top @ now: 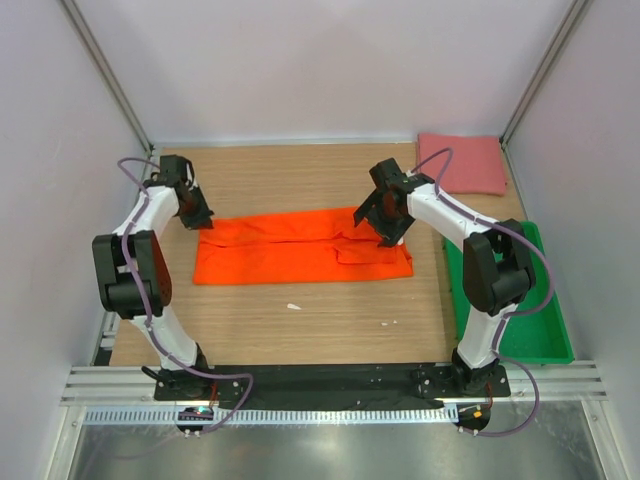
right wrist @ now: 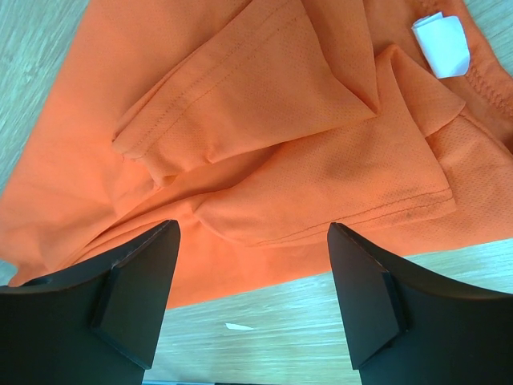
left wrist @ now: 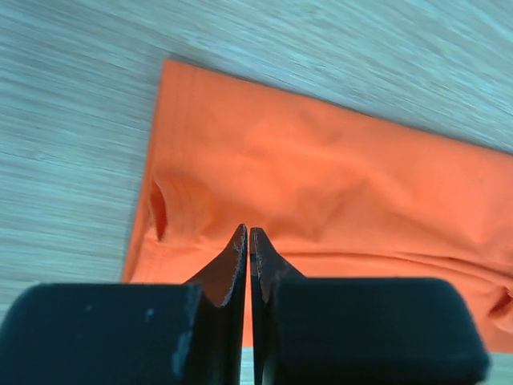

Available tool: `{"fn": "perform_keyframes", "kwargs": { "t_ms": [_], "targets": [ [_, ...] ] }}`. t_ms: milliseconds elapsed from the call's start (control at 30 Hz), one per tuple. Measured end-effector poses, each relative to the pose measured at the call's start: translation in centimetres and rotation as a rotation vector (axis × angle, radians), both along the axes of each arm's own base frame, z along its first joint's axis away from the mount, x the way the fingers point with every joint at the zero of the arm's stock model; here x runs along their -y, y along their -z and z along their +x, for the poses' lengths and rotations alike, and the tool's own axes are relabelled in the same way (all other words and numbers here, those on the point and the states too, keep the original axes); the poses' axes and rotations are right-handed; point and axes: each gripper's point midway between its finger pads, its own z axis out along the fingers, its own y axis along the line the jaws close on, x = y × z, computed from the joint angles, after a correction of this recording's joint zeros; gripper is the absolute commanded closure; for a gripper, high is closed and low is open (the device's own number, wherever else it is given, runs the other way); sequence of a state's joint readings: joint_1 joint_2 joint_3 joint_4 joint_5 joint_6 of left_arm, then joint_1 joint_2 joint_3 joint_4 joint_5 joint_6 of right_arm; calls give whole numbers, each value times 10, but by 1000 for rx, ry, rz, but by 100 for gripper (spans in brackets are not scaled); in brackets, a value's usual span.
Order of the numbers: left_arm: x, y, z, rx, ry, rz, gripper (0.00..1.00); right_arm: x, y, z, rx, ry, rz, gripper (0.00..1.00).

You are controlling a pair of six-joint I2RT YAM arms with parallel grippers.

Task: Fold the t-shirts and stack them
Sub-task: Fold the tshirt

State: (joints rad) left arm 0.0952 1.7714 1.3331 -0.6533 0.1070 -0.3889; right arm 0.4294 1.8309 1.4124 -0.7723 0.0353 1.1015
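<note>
The bright orange t-shirt point(top: 300, 247) lies on the wooden table, folded into a long flat band. My left gripper point(top: 200, 218) is shut with nothing between the jaws, over the shirt's far left corner. In the left wrist view its tips point(left wrist: 248, 234) hover above the orange cloth point(left wrist: 321, 184). My right gripper point(top: 386, 232) is open above the shirt's right end. In the right wrist view its gripper point(right wrist: 252, 245) spans the folded sleeve layers point(right wrist: 304, 144), and a white label point(right wrist: 441, 44) shows. The dull pink-red t-shirt point(top: 462, 163) lies folded at the back right.
A green plastic tray point(top: 535, 330) stands along the table's right edge, behind the right arm. Small white scraps point(top: 293, 305) lie on the wood in front of the orange shirt. Walls close in the table on the left, back and right.
</note>
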Motion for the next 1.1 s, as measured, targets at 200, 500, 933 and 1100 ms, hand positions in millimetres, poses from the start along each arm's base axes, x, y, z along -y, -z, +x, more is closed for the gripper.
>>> {"fn": "perform_keyframes", "kwargs": {
  "t_ms": [200, 500, 933, 1100],
  "targets": [
    [-17, 30, -12, -94, -44, 22, 100, 1, 1, 0, -1, -14, -6, 20],
    [-26, 62, -48, -204, -52, 52, 100, -2, 8, -2, -20, -31, -1, 20],
    [-31, -11, -11, 28, -103, -8, 71, 1, 20, -5, -61, -17, -23, 16],
    [-18, -24, -7, 85, -70, -53, 70, -3, 13, 3, -34, 8, -42, 15]
  ]
}}
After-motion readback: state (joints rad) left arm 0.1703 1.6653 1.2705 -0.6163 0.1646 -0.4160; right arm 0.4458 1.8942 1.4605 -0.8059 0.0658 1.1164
